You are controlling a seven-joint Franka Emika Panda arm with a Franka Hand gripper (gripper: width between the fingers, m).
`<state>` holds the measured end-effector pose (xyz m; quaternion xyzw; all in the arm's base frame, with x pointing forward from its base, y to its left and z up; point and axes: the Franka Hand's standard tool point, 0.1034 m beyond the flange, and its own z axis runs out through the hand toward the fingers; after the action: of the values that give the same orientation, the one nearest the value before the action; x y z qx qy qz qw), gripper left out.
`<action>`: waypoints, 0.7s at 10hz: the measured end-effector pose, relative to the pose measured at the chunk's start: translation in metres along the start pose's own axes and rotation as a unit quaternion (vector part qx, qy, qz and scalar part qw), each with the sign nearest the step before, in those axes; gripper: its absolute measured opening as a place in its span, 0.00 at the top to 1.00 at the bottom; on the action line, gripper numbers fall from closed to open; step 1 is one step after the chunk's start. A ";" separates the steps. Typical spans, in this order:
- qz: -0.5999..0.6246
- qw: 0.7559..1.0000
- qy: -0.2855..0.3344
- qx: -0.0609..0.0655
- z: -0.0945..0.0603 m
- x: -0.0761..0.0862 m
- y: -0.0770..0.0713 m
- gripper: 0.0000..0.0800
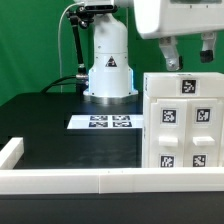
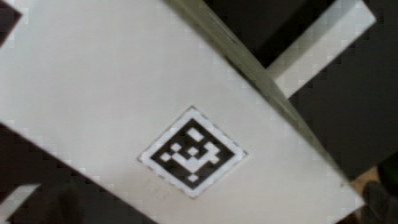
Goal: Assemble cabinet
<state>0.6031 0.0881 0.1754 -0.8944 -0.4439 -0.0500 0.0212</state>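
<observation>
The cabinet (image 1: pixel 182 120) is a large white box with several black-and-white tags on its faces. It stands on the black table at the exterior view's right, against the front rail. My gripper (image 1: pixel 188 58) hangs just above its top face, fingers (image 1: pixel 170 52) spread apart, nothing between them. In the wrist view a white cabinet face (image 2: pixel 125 90) with one tag (image 2: pixel 196 152) fills most of the picture, seen close and tilted. My fingertips do not show clearly there.
The marker board (image 1: pixel 105 122) lies flat on the table in front of the robot base (image 1: pixel 108 65). A low white border rail (image 1: pixel 70 181) runs along the front and left edges. A green wall stands behind.
</observation>
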 end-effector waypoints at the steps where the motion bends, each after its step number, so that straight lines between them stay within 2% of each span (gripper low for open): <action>1: -0.034 0.999 -0.008 -0.001 0.002 -0.002 0.000 0.00; 2: -0.029 1.000 -0.002 -0.011 0.001 -0.003 0.004 0.00; 3: -0.072 0.997 -0.006 -0.014 0.002 -0.005 0.006 0.00; 5: -0.134 0.991 -0.014 -0.018 0.002 -0.009 0.009 0.00; 7: -0.248 0.968 -0.041 -0.018 0.013 -0.013 0.010 0.00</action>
<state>0.6039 0.0727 0.1614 -0.7582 -0.6510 -0.0251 -0.0264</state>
